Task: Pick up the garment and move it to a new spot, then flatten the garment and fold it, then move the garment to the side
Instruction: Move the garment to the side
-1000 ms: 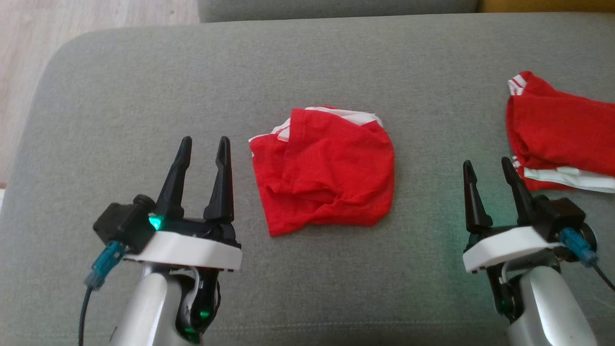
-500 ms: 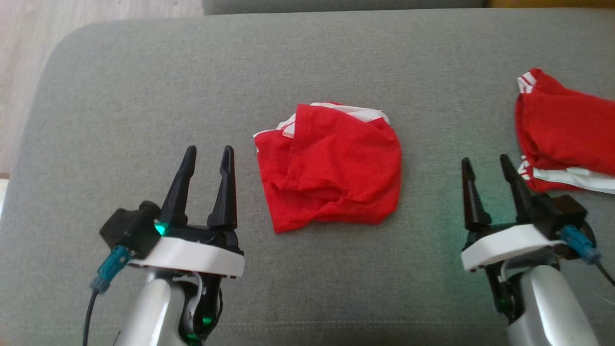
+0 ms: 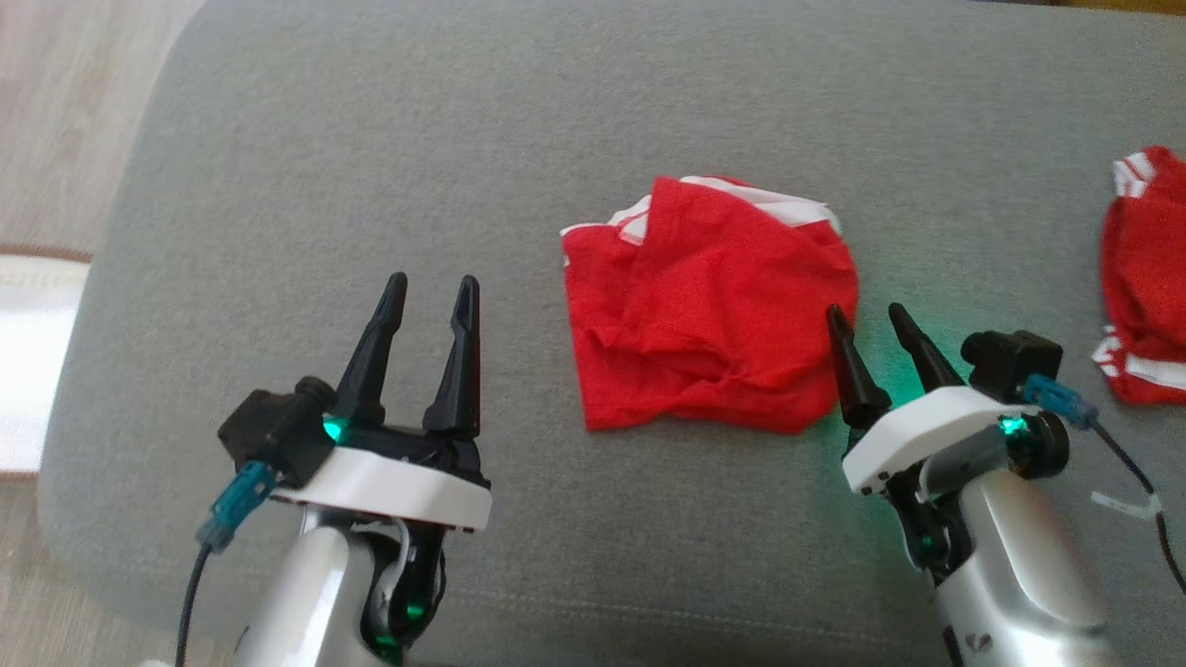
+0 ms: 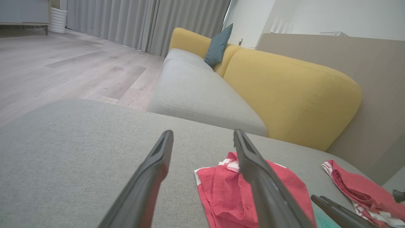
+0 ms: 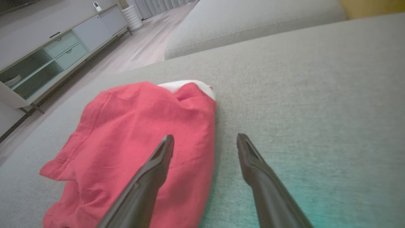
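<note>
Parted jaws before red garment (image 4: 221,196)

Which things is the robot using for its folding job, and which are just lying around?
For the job:
the red garment in the middle
the right gripper, open at its edge
the left gripper, open beside it
the grey cushion it lies on

Just lying about:
the other red garment at the right
the yellow sofa
the teal pillow
the cabinet

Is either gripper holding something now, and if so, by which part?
Nothing is held. The left gripper and right gripper are open; the right one is at the edge of the garment.
</note>
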Controlling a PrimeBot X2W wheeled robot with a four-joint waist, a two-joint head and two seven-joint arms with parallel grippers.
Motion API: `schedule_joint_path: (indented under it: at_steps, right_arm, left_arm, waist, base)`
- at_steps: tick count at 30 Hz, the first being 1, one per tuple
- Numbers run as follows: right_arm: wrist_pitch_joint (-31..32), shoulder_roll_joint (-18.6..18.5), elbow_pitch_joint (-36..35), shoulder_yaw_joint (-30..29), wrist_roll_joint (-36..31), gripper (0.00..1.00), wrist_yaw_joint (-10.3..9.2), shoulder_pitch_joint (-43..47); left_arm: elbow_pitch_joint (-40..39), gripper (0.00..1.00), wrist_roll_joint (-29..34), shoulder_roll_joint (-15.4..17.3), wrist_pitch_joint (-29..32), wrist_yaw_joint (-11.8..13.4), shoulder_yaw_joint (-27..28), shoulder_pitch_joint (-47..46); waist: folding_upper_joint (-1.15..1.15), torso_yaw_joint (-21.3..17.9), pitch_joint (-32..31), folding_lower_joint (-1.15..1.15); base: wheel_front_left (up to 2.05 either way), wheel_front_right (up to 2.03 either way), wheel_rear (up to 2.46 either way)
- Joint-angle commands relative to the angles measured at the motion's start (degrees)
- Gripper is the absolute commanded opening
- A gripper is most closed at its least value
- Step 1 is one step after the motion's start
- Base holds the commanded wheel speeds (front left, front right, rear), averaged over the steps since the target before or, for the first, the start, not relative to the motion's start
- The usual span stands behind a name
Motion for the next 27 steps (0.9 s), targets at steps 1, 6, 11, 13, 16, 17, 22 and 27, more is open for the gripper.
schedule_joint_path:
  at_steps: [1, 6, 11, 13, 16, 17, 22, 27]
  right_arm:
    - [0.5, 0.1, 0.0, 1.6, 1.6, 1.00, 0.37, -2.5]
    - [2.1, 0.1, 5.7, 1.4, 4.3, 1.00, 0.37, -6.4]
    - [2.8, 0.1, 9.3, 2.8, 5.4, 1.00, 0.37, -9.4]
    - [2.8, 0.1, 10.9, 3.8, 5.5, 1.00, 0.37, -10.6]
    - [2.4, 0.1, 12.9, 5.9, 3.0, 0.02, 0.37, -12.4]
    - [1.8, 0.1, 13.4, 6.6, 1.0, 0.00, 0.37, -12.9]
    - [-3.0, -0.3, 13.9, 6.0, -10.3, 0.00, 0.37, -15.2]
    - [-5.1, -4.0, 10.1, 6.7, -18.6, 0.00, 0.37, -15.1]
  left_arm:
    - [-1.9, 1.00, -0.3, 0.5, -0.3, 0.0, 1.3, -2.5]
    - [-1.8, 1.00, -0.5, 0.5, -0.3, 0.0, 1.1, -2.8]
    - [-1.8, 1.00, -0.7, 0.5, -0.3, 0.0, 1.1, -3.2]
    - [-1.8, 1.00, -0.7, 0.5, -0.3, 0.0, 1.1, -3.4]
    - [-2.0, 1.00, -0.7, 0.5, -0.3, 0.3, 1.3, -3.4]
    - [-2.1, 1.00, -0.7, 0.5, -0.3, 0.4, 1.4, -3.4]
    - [-2.2, 1.00, 0.5, 0.5, -0.3, -0.2, 2.4, -3.5]
    - [-2.6, 1.00, 1.1, 0.5, -0.3, -0.5, 2.9, -3.5]
  waist:
    - [0.00, 1.6, 1.1, 0.00]
    - [0.00, 3.5, 2.3, 0.00]
    - [0.00, 4.2, 3.1, 0.00]
    - [0.00, 4.4, 3.2, 0.00]
    - [0.00, 3.9, 3.4, 0.00]
    - [0.00, 3.5, 3.4, 0.00]
    - [0.00, -0.1, 3.4, 0.00]
    - [0.00, -4.4, 2.9, 0.00]
  base:
    - [0.00, 0.00, 0.00]
    - [0.00, 0.00, 0.00]
    - [0.00, 0.00, 0.00]
    - [0.00, 0.00, 0.00]
    - [0.00, 0.00, 0.00]
    - [0.00, 0.00, 0.00]
    - [0.00, 0.00, 0.00]
    - [0.00, 0.00, 0.00]
